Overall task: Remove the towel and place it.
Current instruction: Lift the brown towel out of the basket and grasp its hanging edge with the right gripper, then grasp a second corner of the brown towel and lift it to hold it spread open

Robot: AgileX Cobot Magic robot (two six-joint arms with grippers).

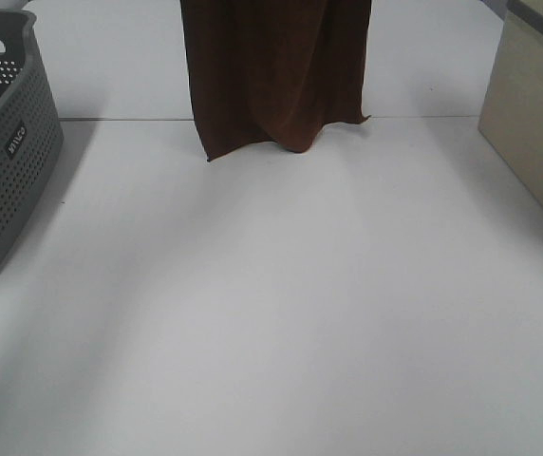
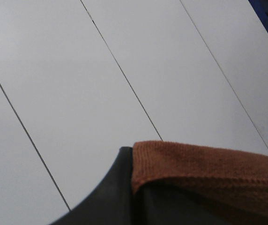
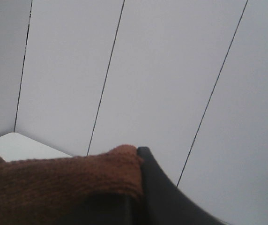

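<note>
The towel (image 1: 276, 71) is a dark brown plush cloth hanging down from above the top edge of the exterior high view, its lower hem just touching the far part of the white table (image 1: 281, 313). Neither gripper shows in that view. In the left wrist view a black finger (image 2: 110, 192) presses against the towel's top edge (image 2: 209, 173). In the right wrist view a black finger (image 3: 162, 192) presses against the towel's other top edge (image 3: 59, 183). Both grippers are shut on the towel and hold it up. No white tag shows.
A grey perforated basket (image 1: 10, 152) stands at the left edge of the table. A beige box (image 1: 537, 123) stands at the right edge. White wall panels with thin dark seams fill both wrist views.
</note>
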